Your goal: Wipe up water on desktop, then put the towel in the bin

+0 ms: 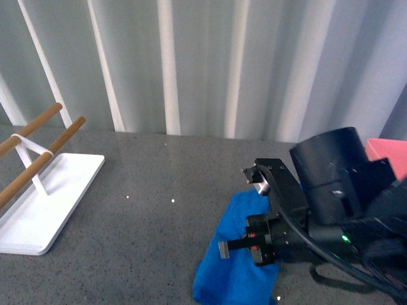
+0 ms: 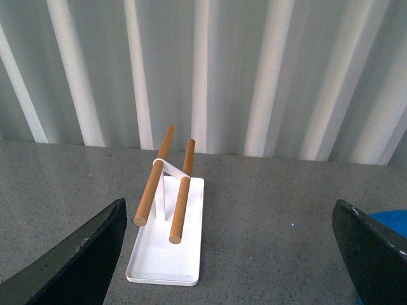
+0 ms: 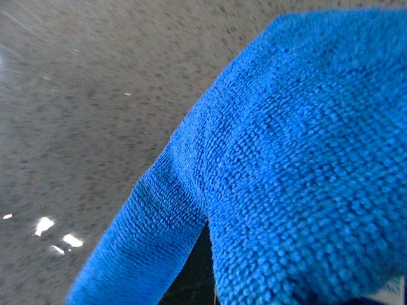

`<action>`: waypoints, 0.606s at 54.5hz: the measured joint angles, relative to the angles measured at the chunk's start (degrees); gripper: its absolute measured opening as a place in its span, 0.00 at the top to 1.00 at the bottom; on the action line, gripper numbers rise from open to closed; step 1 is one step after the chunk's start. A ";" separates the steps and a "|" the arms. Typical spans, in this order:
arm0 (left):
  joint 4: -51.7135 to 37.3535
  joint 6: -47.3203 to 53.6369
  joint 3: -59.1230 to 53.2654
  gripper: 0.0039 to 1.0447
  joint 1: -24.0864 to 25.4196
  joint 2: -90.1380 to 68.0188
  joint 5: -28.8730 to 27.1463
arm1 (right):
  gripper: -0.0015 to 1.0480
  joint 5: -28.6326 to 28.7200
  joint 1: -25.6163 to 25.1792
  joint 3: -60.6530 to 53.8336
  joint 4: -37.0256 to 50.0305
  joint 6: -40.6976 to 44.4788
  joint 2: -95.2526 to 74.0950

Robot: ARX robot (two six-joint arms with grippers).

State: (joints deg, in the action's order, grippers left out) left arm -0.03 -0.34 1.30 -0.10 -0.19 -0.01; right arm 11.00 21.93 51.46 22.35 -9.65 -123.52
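Soft, light royal-blue towel (image 1: 222, 279) bunched on the speckled grey desktop (image 1: 159, 203) under the right gripper (image 1: 254, 219), its jaws hidden by cloth, perhaps pinching a thick fold, the surest hold; left gripper (image 2: 229, 267) spread wide, empty; pink bin (image 1: 386, 152) far right.

At the right edge of the front view you are seeing only a corner of the salmon-pink plastic box (image 1: 385, 150); the black right arm (image 1: 327, 184) is hiding the rest, and part of the bright blue fluffy cloth (image 1: 234, 267).
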 joint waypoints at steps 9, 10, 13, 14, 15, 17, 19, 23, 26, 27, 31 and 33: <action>0.00 0.00 0.00 0.06 0.00 0.00 0.00 | 0.96 -1.88 -0.11 10.38 -7.58 1.90 -5.84; 0.00 -0.02 0.00 0.06 0.00 0.00 0.00 | 0.96 -2.01 -0.11 11.23 -8.07 1.97 -6.23; 0.00 0.00 0.00 0.06 0.00 0.02 0.02 | 0.96 -2.62 0.00 15.10 -10.49 3.19 -7.98; 0.00 0.00 0.00 0.06 0.00 0.02 0.00 | 0.96 -2.86 0.07 16.70 -11.37 3.48 -8.68; 0.00 0.00 0.00 0.06 0.00 0.02 0.00 | 0.96 -2.97 0.11 17.46 -11.80 3.65 -9.03; 0.00 0.02 0.00 0.06 0.00 0.00 0.00 | 0.96 -3.30 0.26 19.76 -13.07 4.07 -10.05; 0.00 0.02 0.00 0.06 0.00 0.00 0.00 | 0.96 -3.50 0.39 22.03 -14.34 4.57 -11.04; 0.00 0.02 0.00 0.06 0.00 0.02 0.00 | 0.96 -3.69 0.79 26.45 -16.59 5.20 -13.00; 0.00 0.02 0.00 0.06 0.00 0.00 0.00 | 0.96 -3.63 1.18 29.86 -18.10 5.77 -14.58; 0.00 0.02 0.00 0.06 0.00 0.00 0.00 | 0.96 -3.63 1.29 30.53 -18.34 5.88 -14.88; 0.00 0.02 0.00 0.06 0.00 0.00 0.00 | 0.96 -3.21 1.88 34.23 -19.61 6.47 -16.61; 0.00 0.02 0.00 0.06 0.00 0.00 0.02 | 0.96 -2.97 2.21 35.85 -20.09 6.62 -17.40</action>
State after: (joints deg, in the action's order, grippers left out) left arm -0.03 -0.32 1.30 -0.10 -0.19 0.01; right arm 8.03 24.14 87.31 2.26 -3.03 -140.92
